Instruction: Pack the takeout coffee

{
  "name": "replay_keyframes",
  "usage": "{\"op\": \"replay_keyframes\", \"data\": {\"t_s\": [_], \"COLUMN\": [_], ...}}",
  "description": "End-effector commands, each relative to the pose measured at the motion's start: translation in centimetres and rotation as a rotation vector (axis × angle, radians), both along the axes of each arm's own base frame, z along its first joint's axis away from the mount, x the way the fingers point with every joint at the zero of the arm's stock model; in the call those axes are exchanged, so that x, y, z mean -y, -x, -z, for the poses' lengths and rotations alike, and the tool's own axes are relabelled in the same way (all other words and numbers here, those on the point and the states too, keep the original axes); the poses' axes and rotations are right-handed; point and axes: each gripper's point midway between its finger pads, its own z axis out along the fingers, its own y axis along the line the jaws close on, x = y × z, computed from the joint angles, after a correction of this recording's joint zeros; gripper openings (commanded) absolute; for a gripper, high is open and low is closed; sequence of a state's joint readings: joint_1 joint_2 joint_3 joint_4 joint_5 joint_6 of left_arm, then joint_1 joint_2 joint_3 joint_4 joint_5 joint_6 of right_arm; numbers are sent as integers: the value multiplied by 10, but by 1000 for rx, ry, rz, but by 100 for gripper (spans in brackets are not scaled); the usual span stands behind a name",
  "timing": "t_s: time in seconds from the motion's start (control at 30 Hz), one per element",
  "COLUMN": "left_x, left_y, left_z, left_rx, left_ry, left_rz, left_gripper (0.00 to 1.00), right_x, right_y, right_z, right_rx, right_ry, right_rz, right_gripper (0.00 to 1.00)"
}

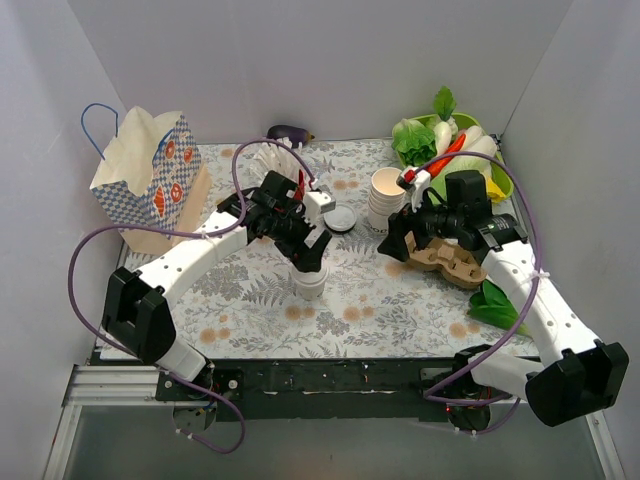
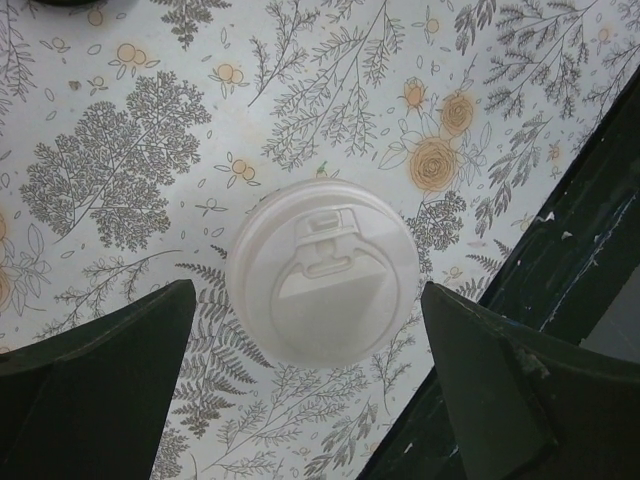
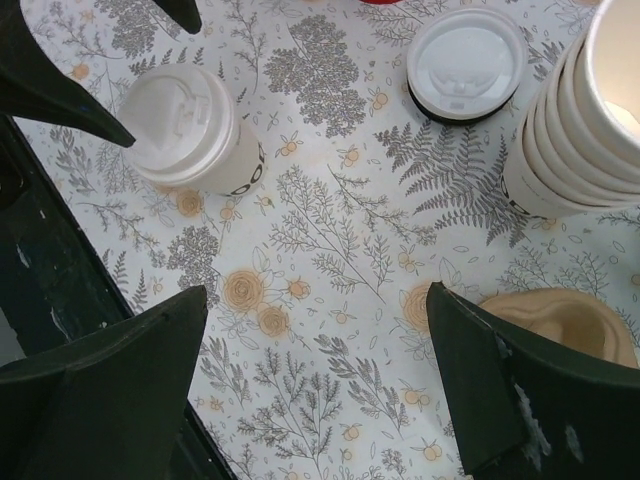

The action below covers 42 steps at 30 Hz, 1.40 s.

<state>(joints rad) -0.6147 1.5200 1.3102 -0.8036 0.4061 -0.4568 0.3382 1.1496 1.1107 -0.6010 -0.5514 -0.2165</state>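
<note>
My left gripper [image 2: 308, 292] is hovering directly over the takeout coffee [image 2: 322, 270], its fingers [image 2: 110, 390] spread wide on either side of the white lid and touching nothing. The cup is standing upright on the floral table [image 2: 120, 100], close to the near edge and about midway along it. My right gripper [image 3: 318, 295] is hanging over bare cloth toward the right side, its fingers equally wide apart and gripping nothing. A tan moulded cup carrier [image 3: 565, 320] is lying just beside one of those fingers. Beyond it, a stack of lidless paper cups [image 3: 580, 110] is standing upright, with a loose white lid [image 3: 465, 60] lying flat near it. A checked paper bag [image 1: 150, 180] is standing open at the far left corner. A green bowl of vegetables [image 1: 450, 140] is sitting at the far right corner, and an eggplant [image 1: 290, 132] is lying along the far edge. A green leaf [image 1: 495, 305] is lying by the right edge.
</note>
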Motion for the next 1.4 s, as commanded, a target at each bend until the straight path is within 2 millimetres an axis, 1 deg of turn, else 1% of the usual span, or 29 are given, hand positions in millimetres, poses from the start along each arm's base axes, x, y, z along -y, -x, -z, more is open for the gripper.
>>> {"op": "replay_keyframes", "data": {"t_s": [0.0,0.13,0.23,0.43,0.6,0.73,0.8,0.93,1.13,1.23,1.27,1.37], "left_x": [7,12,12,15,17,17,17,17,18,19,19,17], "left_y": [3,1,-7,-15,-6,0,-2,-5,3,5,4,1], "left_z": [-11,-6,2,6,8,3,-4,-9,-4,-6,-10,-11], "left_rx": [29,38,50,69,59,61,77,94,61,62,75,96], "left_ry": [-21,-37,-62,-77,-84,-74,-66,-67,-58,-46,-38,-48], "left_rz": [29,22,0,-8,15,26,18,12,35,38,38,40], "left_gripper": [98,98,98,98,98,98,98,98,98,98,98,98], "right_x": [2,14,18,21,23,24,24,23,22,22,22,21], "right_y": [-9,-14,-15,-15,-15,-16,-16,-16,-18,-17,-17,-17], "right_z": [-17,-18,-19,-17,-14,-11,-11,-10,-8,-6,-6,-3], "right_rx": [64,43,45,31,24,13,10,3,-9,-18,-18,-31], "right_ry": [-77,-102,-105,-116,-133,-139,-142,-147,-153,-155,-155,-159], "right_rz": [38,80,93,102,109,117,116,113,111,110,110,111], "right_gripper": [98,98,98,98,98,98,98,98,98,98,98,98]}}
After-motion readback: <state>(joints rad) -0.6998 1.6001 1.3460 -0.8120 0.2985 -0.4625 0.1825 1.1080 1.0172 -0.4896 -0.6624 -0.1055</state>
